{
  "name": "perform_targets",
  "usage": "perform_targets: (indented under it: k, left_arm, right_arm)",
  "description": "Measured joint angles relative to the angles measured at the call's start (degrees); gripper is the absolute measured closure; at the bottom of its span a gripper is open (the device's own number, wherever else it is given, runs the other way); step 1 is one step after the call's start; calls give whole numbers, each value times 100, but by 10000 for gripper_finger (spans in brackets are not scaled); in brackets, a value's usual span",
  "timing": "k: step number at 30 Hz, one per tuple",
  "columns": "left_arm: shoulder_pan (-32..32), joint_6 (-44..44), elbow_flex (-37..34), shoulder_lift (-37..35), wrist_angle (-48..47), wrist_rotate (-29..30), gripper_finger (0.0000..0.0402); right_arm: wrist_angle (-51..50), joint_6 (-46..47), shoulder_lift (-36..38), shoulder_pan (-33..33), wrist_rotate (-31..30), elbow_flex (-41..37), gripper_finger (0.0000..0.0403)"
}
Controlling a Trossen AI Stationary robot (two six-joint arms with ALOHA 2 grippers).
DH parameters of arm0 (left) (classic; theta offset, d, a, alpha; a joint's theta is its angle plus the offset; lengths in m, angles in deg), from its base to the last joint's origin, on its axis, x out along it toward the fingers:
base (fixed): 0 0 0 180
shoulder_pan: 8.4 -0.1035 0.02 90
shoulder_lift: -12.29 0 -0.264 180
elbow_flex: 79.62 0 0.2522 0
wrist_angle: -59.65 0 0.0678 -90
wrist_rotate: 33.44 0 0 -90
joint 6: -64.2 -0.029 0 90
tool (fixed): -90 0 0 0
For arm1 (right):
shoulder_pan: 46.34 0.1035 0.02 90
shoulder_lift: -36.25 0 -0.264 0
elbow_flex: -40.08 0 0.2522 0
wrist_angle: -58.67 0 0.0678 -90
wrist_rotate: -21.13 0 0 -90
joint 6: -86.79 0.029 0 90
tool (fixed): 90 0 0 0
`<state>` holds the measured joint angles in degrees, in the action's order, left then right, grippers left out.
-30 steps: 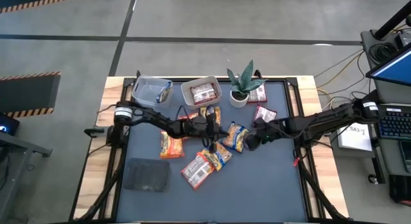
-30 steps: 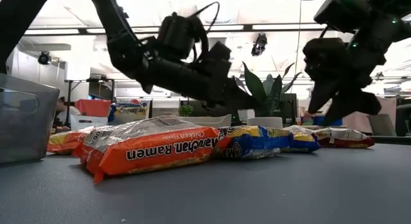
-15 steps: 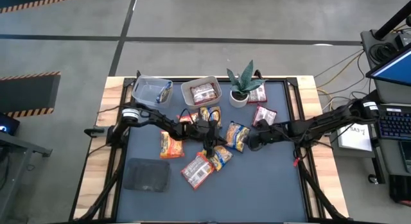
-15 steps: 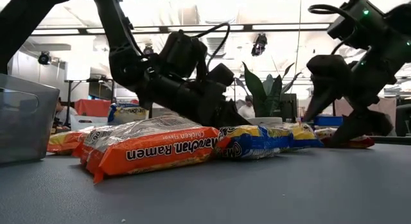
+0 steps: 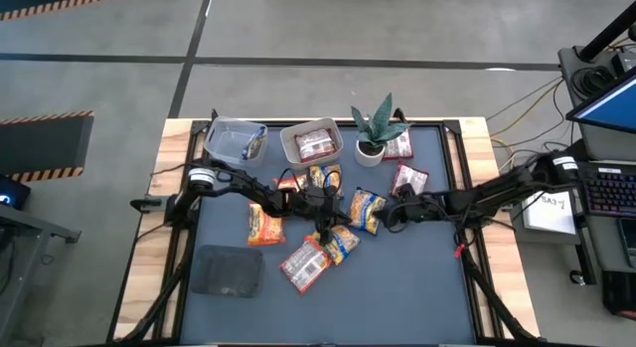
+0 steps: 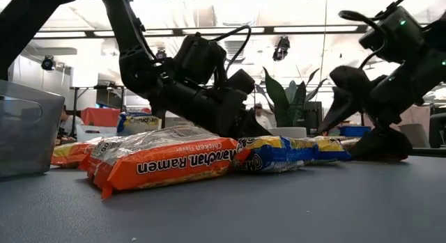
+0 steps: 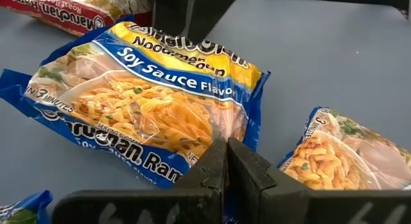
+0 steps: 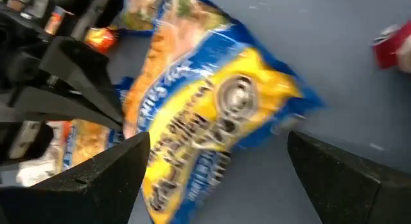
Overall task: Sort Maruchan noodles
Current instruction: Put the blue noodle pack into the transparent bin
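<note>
The right gripper [image 5: 390, 216] has come down to the mat [image 5: 417, 277] since a second ago: in the low view it then hung clear above the surface, and now its fingers [image 6: 382, 144] rest low at the table. Its jaws have spread from partly open to wide, and they straddle a blue-yellow soy sauce packet [image 8: 218, 121], which lies between the two fingers, unheld, flat on the mat. In the high view that packet [image 5: 366, 210] sits just ahead of the jaws, toward the table's middle.

The left gripper [image 5: 325, 228] has dropped lower and moved toward the near edge of the table. Its jaws are pressed together with nothing between them, tips [image 7: 226, 161] touching the edge of the same blue-yellow soy sauce packet [image 7: 144, 102], which lies just beyond them; a second blue-yellow packet [image 7: 340, 153] lies beside the jaws.

The other Maruchan packets look unmoved: an orange chicken flavor packet [image 6: 167, 163] near the low camera, a red-and-white one [image 5: 316, 143] in the white tub [image 5: 294, 148].
</note>
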<state>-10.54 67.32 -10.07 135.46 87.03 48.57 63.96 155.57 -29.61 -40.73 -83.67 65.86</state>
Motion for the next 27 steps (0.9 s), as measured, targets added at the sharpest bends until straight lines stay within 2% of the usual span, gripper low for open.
perform_targets:
  k: [7, 13, 27]
  left_arm:
    - [-2, 91, -4, 0, -122, 253, 402]
    - [-2, 91, -7, 0, -125, 269, 402]
    - [-4, 86, -28, 3, -5, 266, 402]
  right_arm:
    - [889, -511, -949, -4, 15, 362, 44]
    - [1052, -689, -1505, -28, -3, 687, 63]
    - [1022, -1033, -1238, -28, 6, 732, 158]
